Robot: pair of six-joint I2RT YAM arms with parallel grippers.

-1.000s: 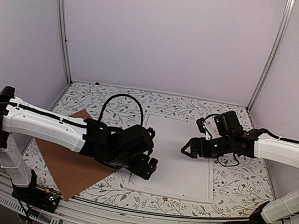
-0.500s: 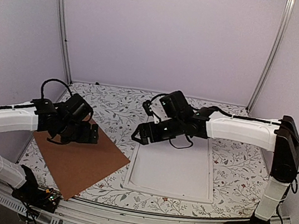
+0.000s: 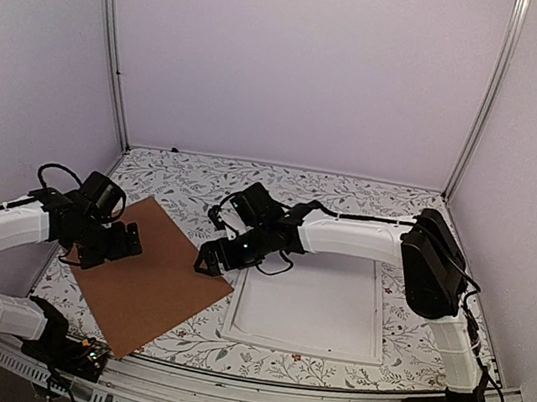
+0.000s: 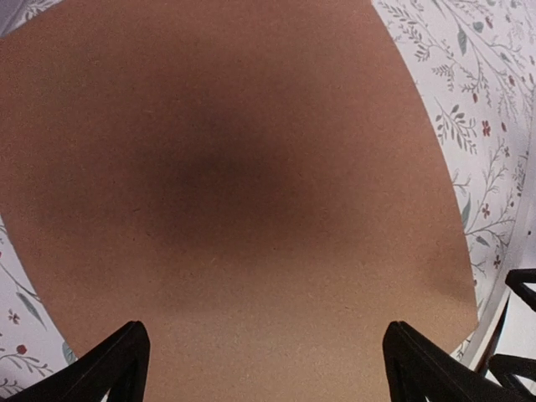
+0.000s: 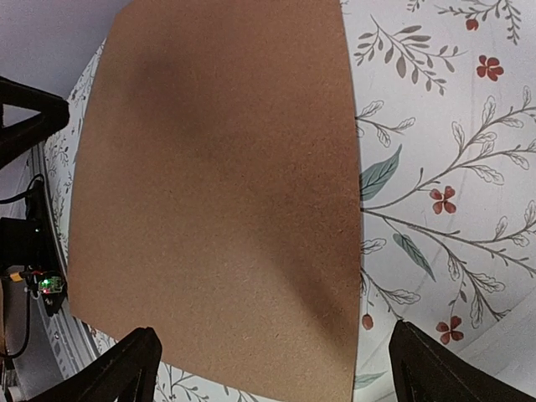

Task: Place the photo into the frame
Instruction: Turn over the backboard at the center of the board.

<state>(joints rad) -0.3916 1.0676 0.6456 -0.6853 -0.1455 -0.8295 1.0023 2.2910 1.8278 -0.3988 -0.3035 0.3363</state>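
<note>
Nearest to the arm bases lies the brown backing board, flat on the table and turned so that one corner points toward the near edge. The left hand hangs over the left part of this board. In its wrist view the board fills almost all the space below the hand, and the two fingers are spread wide with nothing between them. The right hand hangs over the right side of the board, close to its far right edge. Its fingers are also spread wide and pinch nothing, and below it the board's edge meets the flowered table. Neither hand touches the board. The frame lies flat on the table just to the right of the right hand, and its inside looks plain white. Its left edge is beside the board's right corner, touching or nearly so. Beyond both hands the table goes on to the pale walls.
</note>
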